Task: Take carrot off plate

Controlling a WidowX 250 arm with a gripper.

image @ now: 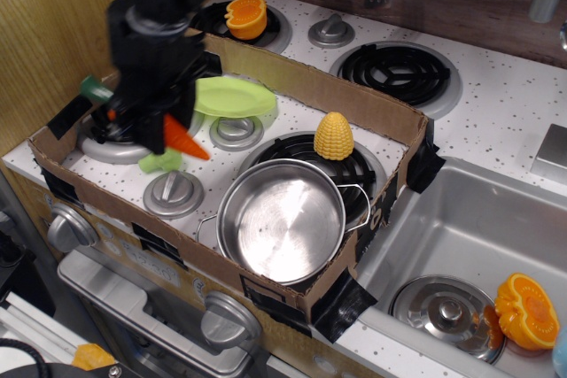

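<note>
My black gripper is shut on the orange toy carrot and holds it in the air over the front left burner, left of the plate. The carrot's green stub sticks out on the left and its orange tip points right and down. The lime-green plate lies flat inside the cardboard box, behind the middle knob, with nothing on it.
A cardboard box wall rings the stove's near half. Inside are a steel pot, a yellow corn and a green broccoli toy just below the carrot. Orange halves lie on the back burner and in the sink.
</note>
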